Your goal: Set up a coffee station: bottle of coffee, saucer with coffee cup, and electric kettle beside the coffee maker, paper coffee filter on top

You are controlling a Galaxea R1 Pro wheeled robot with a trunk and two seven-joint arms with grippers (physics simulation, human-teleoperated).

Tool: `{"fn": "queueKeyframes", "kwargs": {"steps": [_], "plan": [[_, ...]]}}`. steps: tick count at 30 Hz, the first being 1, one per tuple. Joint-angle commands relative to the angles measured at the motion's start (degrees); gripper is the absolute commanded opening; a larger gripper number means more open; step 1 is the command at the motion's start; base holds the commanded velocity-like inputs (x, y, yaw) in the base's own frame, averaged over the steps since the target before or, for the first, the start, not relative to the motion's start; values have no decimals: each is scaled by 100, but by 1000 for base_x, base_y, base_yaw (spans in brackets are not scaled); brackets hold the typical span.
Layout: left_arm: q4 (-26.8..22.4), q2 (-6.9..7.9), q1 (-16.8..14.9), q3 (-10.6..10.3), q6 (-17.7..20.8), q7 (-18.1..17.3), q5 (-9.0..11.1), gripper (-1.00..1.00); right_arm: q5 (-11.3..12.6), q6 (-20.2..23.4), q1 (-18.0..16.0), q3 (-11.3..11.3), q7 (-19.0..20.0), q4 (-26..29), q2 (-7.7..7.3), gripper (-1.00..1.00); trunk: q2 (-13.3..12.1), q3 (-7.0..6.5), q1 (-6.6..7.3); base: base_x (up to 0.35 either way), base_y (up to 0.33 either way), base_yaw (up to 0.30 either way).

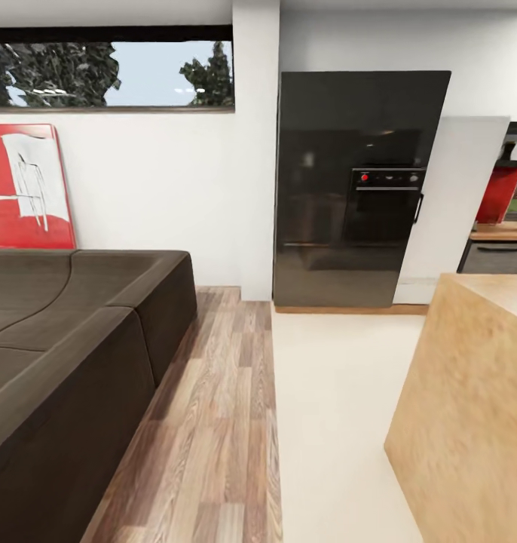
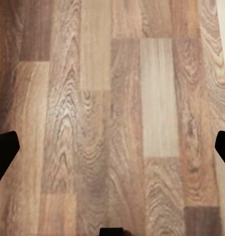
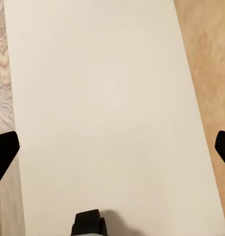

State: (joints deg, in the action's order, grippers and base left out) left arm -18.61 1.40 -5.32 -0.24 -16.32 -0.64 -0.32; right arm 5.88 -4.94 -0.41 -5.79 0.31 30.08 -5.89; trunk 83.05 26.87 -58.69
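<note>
Wood-plank floor [image 1: 213, 422] runs up the middle of the head view, meeting a pale cream floor [image 1: 326, 407] on its right. A dark brown sofa [image 1: 70, 339] fills the lower left, a red painting [image 1: 25, 188] leans on the wall at upper left, and a tall black oven cabinet [image 1: 356, 188] stands at centre right. A light wood block [image 1: 469, 407], perhaps an island, rises at lower right.

At the far right edge, a strip of light wood worktop over a grey drawer front looks like part of the kitchen countertop [image 1: 503, 232], with a red panel above it. None of the coffee things can be made out.

The left gripper [image 2: 112, 147] hangs over the planks, its dark fingertips at either edge of the left wrist view, spread wide with nothing between them. The right gripper [image 3: 112, 147] looks down on the cream floor the same way, spread and empty.

My judgement is that the robot is travelling toward the kitchen. To do this well, steer right along the cream floor, giving the wood block's corner and the sofa a fair margin, keep both arms tucked, and turn the head toward the countertop early so the coffee maker and shelf come into sight before any reach.
</note>
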Motion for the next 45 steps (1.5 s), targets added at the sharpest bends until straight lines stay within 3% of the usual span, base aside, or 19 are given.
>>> {"fn": "queueKeyframes", "kwargs": {"steps": [1, 15, 45], "plan": [[5, 1, -4, -2, -18, -7, -3, 100, 58, -20, -3, 2, 3, -2, 0, 100, 3, 6, -3, 331, 159, 0], [6, 1, -4, -2, -15, -7, -4, 100, 54, -22, -3, 6, -3, -14, 0, 100, 3, 6, -3, 327, 153, 0], [6, 1, -8, -2, -17, -7, -5, 100, 62, -25, -3, -6, -43, -2, 0, 100, 3, 6, -3, 335, 5, 0]]}}
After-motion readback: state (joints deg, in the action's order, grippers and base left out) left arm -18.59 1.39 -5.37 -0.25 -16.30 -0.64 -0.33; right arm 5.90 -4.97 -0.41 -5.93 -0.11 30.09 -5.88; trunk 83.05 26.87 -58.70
